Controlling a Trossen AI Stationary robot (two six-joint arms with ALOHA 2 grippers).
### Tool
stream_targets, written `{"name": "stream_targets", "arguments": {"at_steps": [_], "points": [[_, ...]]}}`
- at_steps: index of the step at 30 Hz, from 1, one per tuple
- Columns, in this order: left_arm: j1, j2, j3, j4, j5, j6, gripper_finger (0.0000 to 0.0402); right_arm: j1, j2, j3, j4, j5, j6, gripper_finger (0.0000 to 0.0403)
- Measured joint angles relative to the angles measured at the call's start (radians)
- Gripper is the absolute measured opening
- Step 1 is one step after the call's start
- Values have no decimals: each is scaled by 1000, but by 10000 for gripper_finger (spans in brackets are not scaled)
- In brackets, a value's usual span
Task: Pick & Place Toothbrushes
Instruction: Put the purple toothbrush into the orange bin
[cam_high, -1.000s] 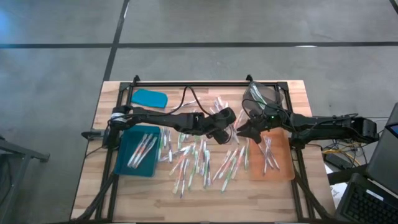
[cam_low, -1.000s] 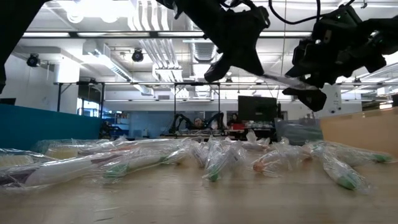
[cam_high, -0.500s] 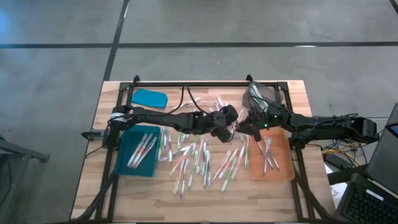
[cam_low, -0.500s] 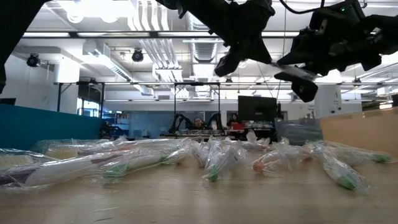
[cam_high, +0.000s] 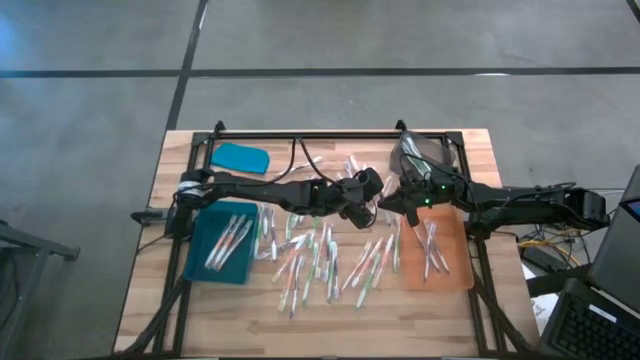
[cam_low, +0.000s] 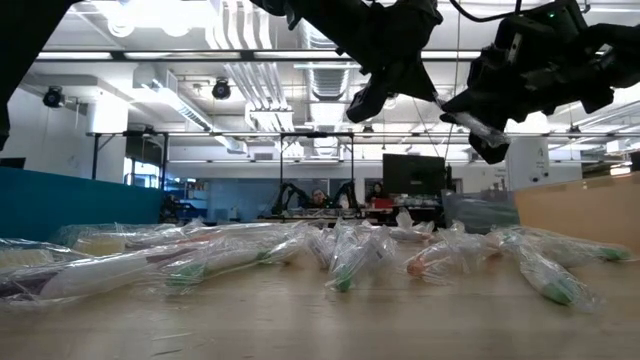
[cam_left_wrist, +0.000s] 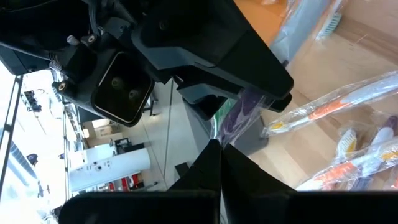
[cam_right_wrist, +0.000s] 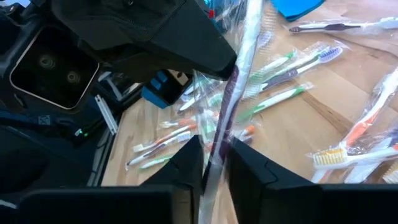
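One plastic-wrapped toothbrush (cam_low: 455, 112) with a purple and white handle (cam_right_wrist: 239, 62) is held in the air over the table's middle, between both grippers. My left gripper (cam_high: 368, 192) reaches in from the left and is shut on one end. My right gripper (cam_high: 392, 204) comes from the right and is shut on the other end. Many wrapped toothbrushes (cam_high: 320, 255) lie loose on the wooden table. A few lie in the teal tray (cam_high: 205, 262) and a few in the orange tray (cam_high: 455, 275). My left gripper pinches the wrapped toothbrush's end (cam_left_wrist: 226, 137) between its two fingertips, coming about level from the table's left. The toothbrush runs on from the fingers toward the other gripper, clear of the table. My right gripper pinches the toothbrush's other end (cam_right_wrist: 216, 144), wrapper and handle, between its two fingers, coming about level from the table's right. The fingers lie along the toothbrush. It is lifted clear, slanting down toward this gripper in the low view.
A teal lid (cam_high: 240, 157) lies at the far left and a grey see-through bin (cam_high: 422, 155) at the far right. A black frame bar runs along the far edge. The pile of toothbrushes (cam_low: 340, 255) lies below the two grippers.
My right gripper's fingers have shut onto the toothbrush that my left gripper holds. Both grippers have tipped up a little, and the toothbrush has risen slightly with them. Neither arm has travelled across the table.
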Motion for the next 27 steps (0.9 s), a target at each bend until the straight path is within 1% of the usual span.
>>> {"name": "stream_targets", "arguments": {"at_steps": [3, 6, 15, 19, 27], "points": [[0, 0, 0, 3, 0, 1, 2, -1, 0, 0, -2, 4, 3, 34], [-1, 0, 0, 5, 0, 1, 2, -1, 0, 0, -2, 4, 3, 23], [0, 0, 0, 2, 4, -5, 23, -1, 0, 0, -2, 3, 2, 27], [0, 0, 0, 0, 9, -3, 52, -1, 0, 0, -2, 3, 2, 25], [0, 0, 0, 0, 18, -42, 139, 0, 0, 0, 1, 0, -2, 25]]}}
